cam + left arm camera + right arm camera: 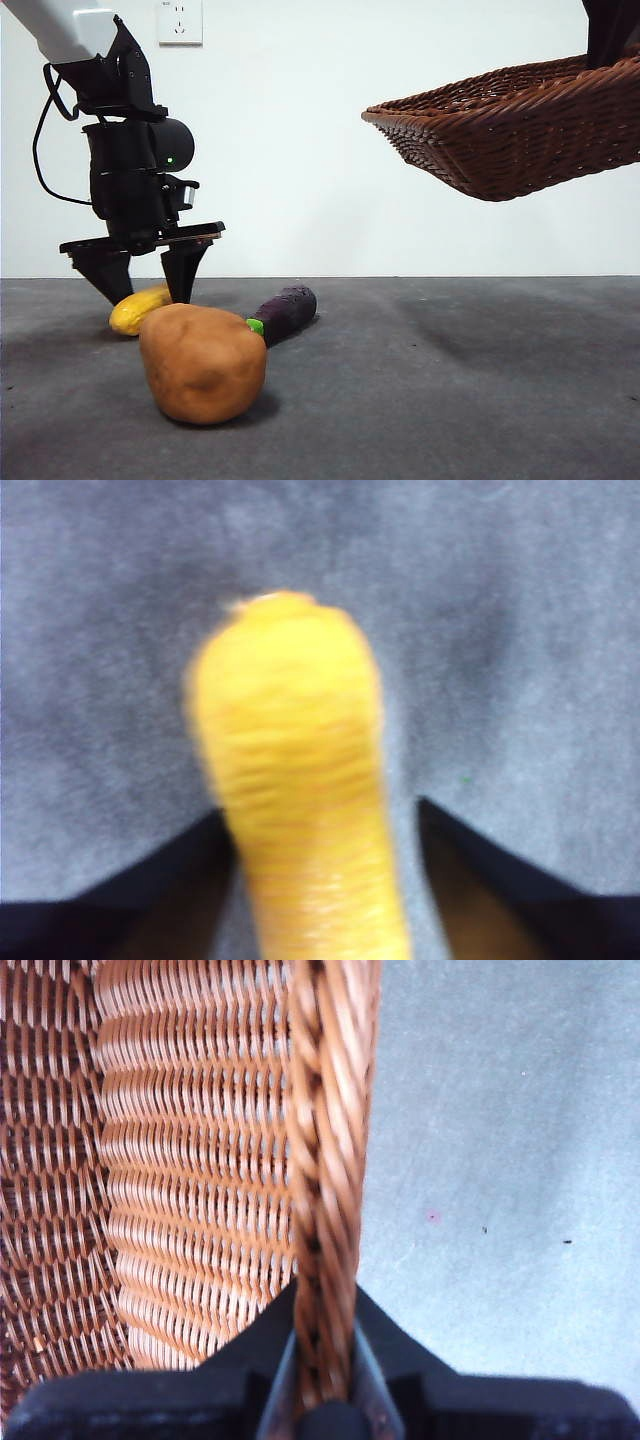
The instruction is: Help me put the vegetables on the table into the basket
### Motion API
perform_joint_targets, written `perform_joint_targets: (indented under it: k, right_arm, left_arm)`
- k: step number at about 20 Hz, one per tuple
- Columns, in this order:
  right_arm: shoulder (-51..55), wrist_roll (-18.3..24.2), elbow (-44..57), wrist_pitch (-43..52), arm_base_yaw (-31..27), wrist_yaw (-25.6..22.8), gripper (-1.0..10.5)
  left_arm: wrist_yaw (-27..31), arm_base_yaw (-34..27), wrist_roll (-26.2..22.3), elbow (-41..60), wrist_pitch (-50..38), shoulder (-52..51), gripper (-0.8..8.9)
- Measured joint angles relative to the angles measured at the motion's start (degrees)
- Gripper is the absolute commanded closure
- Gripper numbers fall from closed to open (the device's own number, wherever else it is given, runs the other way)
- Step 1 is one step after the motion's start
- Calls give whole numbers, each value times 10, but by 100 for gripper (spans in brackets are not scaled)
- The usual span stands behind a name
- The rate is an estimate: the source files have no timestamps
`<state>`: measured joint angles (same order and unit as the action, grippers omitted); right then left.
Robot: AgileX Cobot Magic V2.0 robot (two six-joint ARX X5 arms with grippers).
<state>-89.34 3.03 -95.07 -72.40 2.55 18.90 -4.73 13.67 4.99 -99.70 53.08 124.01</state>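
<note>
The yellow corn cob (138, 310) lies on the table (420, 370) at the left. My left gripper (145, 295) is open and straddles it, one jaw on each side; the left wrist view shows the corn cob (300, 790) between the jaws with gaps on both sides. The orange-brown potato (202, 362) sits in front of the corn. The purple eggplant (285, 312) with its green stem lies just behind the potato. My right gripper (325, 1380) is shut on the braided rim of the wicker basket (325, 1160), holding the basket (520, 125) tilted in the air at the upper right.
A white wall with a power socket (180, 20) stands behind the table. The basket casts a faint shadow on the table's right half.
</note>
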Motion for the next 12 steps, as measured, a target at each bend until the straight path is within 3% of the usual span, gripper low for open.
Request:
perform_joint_targets:
  k: [4, 6, 8, 11, 12]
  right_arm:
    - [0, 0, 0, 0, 0, -2, 962]
    - [0, 0, 0, 0, 0, -29, 962]
    - [0, -1, 0, 0, 0, -52, 962]
    - [0, -22, 0, 7, 0, -56, 962]
    - [0, -32, 0, 9, 1, -57, 962]
  left_arm:
    - [-2, 0, -5, 0, -8, -25, 822]
    - [-31, 0, -5, 0, -13, -64, 822]
    - [-118, 0, 1, 0, -17, -109, 822]
    - [-304, 13, 17, 0, -32, -170, 822]
    - [-338, 27, 20, 0, -36, -187, 822]
